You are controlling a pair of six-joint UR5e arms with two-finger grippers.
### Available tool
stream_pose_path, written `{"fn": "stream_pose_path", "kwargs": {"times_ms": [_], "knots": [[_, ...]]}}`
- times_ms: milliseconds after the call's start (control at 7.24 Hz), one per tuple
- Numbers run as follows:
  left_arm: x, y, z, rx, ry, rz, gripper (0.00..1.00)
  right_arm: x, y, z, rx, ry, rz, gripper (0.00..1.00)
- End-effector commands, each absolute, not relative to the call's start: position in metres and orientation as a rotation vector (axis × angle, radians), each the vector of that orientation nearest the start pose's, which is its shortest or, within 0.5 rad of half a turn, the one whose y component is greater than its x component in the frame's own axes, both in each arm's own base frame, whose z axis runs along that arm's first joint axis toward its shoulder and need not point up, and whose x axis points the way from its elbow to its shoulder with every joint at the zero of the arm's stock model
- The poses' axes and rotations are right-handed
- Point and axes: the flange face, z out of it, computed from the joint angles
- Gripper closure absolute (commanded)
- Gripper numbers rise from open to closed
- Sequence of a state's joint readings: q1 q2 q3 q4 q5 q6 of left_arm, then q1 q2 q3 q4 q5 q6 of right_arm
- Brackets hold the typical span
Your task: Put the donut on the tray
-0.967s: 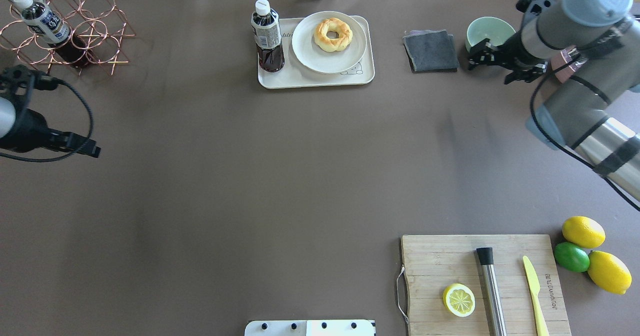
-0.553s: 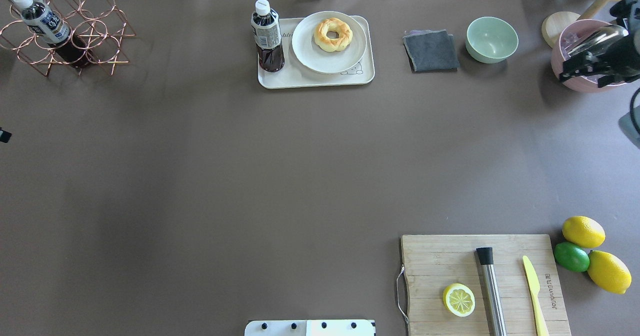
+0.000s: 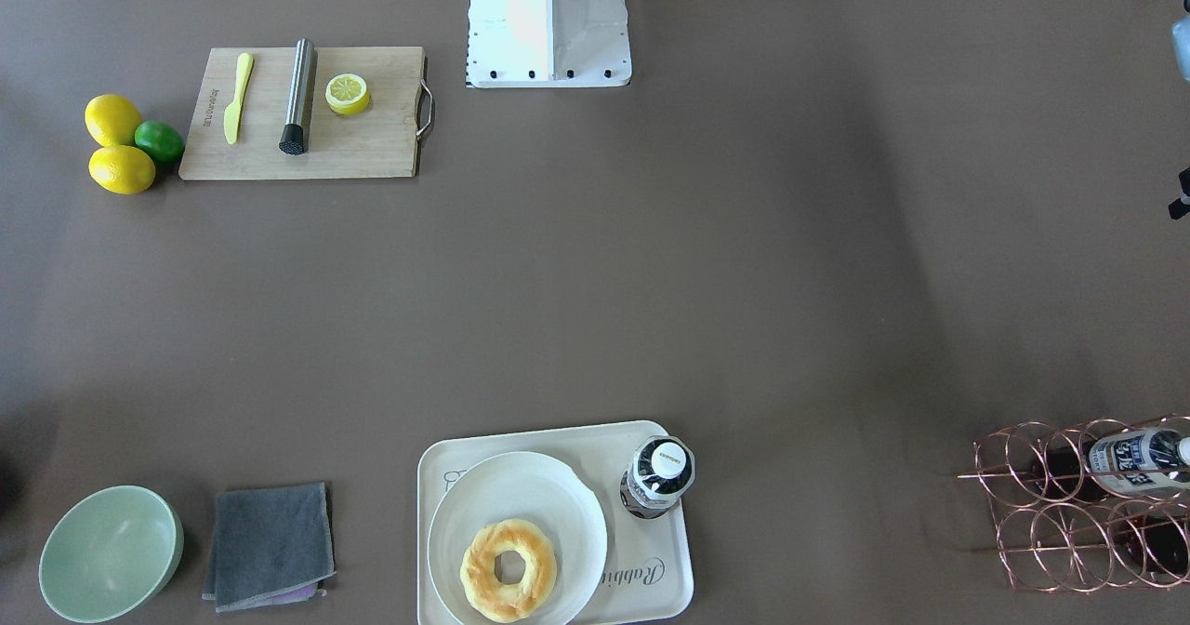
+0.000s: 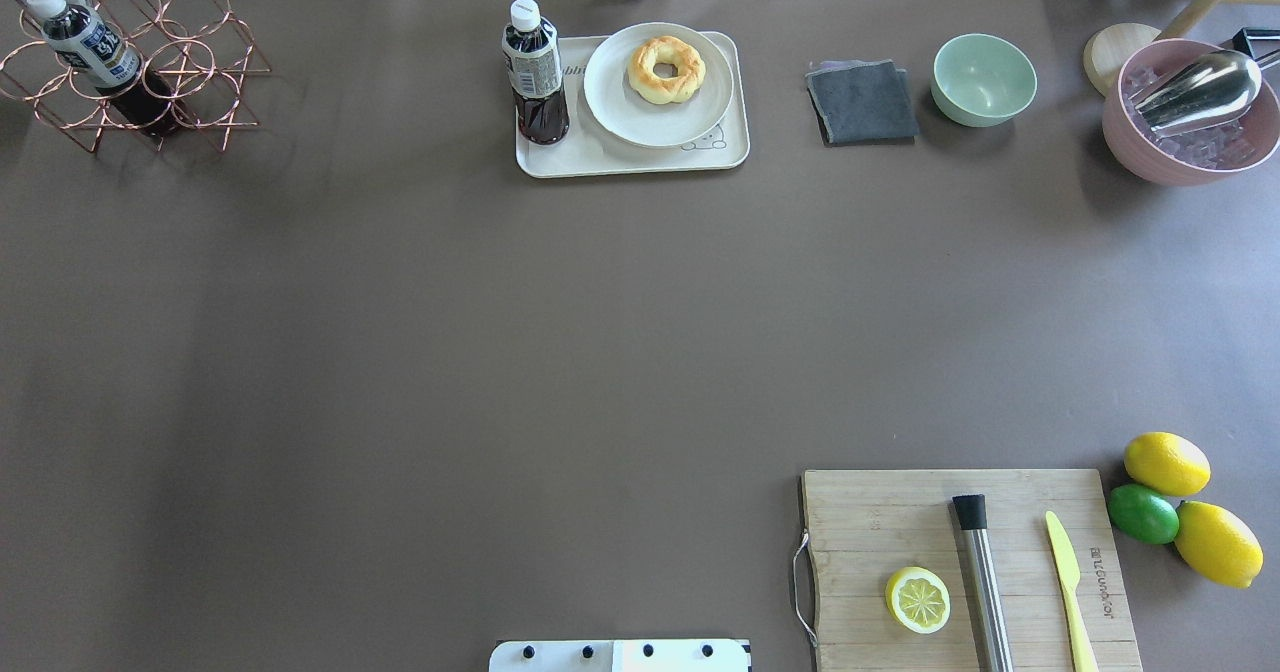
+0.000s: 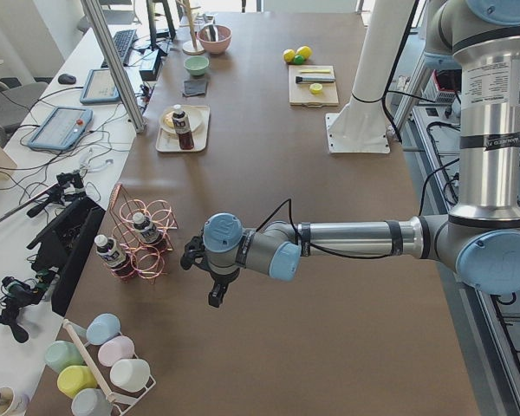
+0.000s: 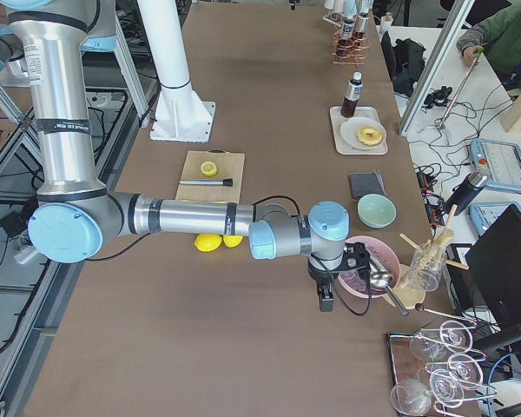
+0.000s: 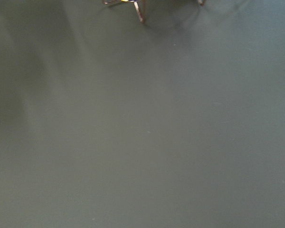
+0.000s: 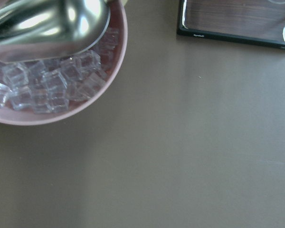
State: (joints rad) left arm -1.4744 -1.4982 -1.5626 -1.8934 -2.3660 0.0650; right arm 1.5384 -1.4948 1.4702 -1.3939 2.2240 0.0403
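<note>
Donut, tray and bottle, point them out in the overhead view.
donut (image 4: 643, 72), overhead view, ring's left side.
tray (image 4: 600, 161), overhead view, bare near edge.
bottle (image 4: 533, 67), overhead view, its label.

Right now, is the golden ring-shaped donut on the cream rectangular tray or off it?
On it, indirectly: the golden ring-shaped donut lies on a round white plate, and that plate rests on the cream rectangular tray.

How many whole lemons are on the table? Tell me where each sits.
2. The far lemon and the near lemon flank the lime, beside the cutting board.
</note>
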Motion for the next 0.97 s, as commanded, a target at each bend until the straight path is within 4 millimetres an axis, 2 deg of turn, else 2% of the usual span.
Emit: {"fn": "stream_pose_path", "kwargs": {"times_ms": [0,138,276,414,553,691,829], "knots": [[-0.07,-0.461,0.691,0.162,0.777,0.322,0.01,0.104,-0.501,0.696,0.045,-0.645,-0.065,0.0],[-0.082,-0.455,0.698,0.158,0.771,0.292,0.01,0.103,-0.496,0.697,0.042,-0.652,-0.064,0.0],[-0.082,-0.452,0.707,0.141,0.774,0.283,0.02,0.101,-0.489,0.707,0.022,-0.66,-0.049,0.0],[-0.082,-0.451,0.711,0.135,0.777,0.281,0.01,0.101,-0.489,0.707,0.021,-0.66,-0.049,0.0],[-0.097,-0.446,0.715,0.149,0.814,0.238,0.01,0.101,-0.488,0.709,0.018,-0.661,-0.048,0.0],[-0.1,-0.442,0.738,0.109,0.847,0.201,0.01,0.101,-0.488,0.709,0.018,-0.661,-0.048,0.0],[-0.1,-0.443,0.742,0.103,0.838,0.202,0.02,0.101,-0.488,0.708,0.02,-0.66,-0.048,0.0]]}}
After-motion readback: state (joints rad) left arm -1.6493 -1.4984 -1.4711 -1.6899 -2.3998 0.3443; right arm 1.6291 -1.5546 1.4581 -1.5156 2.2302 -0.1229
